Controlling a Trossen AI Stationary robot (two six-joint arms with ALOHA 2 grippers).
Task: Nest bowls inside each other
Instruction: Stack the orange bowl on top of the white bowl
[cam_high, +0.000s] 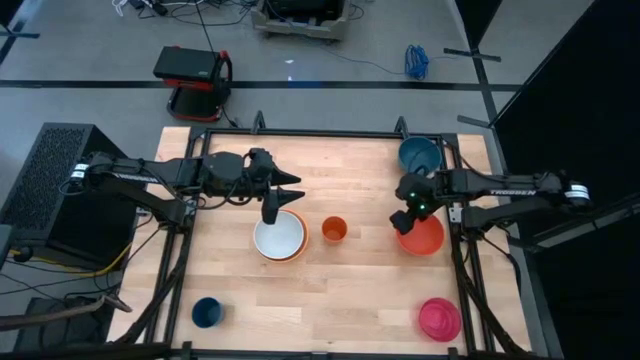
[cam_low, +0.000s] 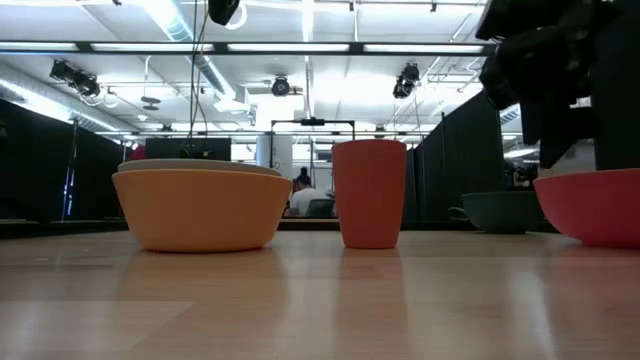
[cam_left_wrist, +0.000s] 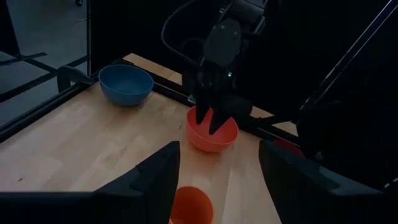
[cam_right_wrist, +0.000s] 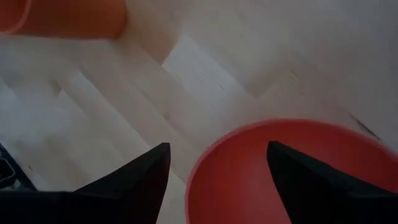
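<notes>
Progress: one nest done, white bowl (cam_high: 279, 236) sits inside the orange bowl (cam_high: 296, 254) near the counter (cam_high: 360, 290) middle. Three bowls loose: red-orange bowl (cam_high: 424, 237) by the right edge, teal-blue bowl (cam_high: 418, 153) at the far right corner, magenta-pink bowl (cam_high: 439, 318) at the near right corner. So roughly a quarter through, by my read.

Right jaws (cam_high: 401, 222) partly open, holding nothing, straddling the red-orange bowl's rim on its inboard side; right wrist view shows one finger inside the rim, one outside. Looks like a rim pinch about to happen.

Left jaws (cam_high: 272, 211) hang over the far rim of the white bowl, partly open, nothing held as far as I can see.

Materials: bowls are smooth matte plastic, round, shallow, thin-walled, close in size, so stacking should be easy but rims give little to grip. Counter is pale wood planks.

Not part of the job: small orange cup (cam_high: 334, 229) mid-counter, small dark blue cup (cam_high: 207, 312) toward the near left corner.
</notes>
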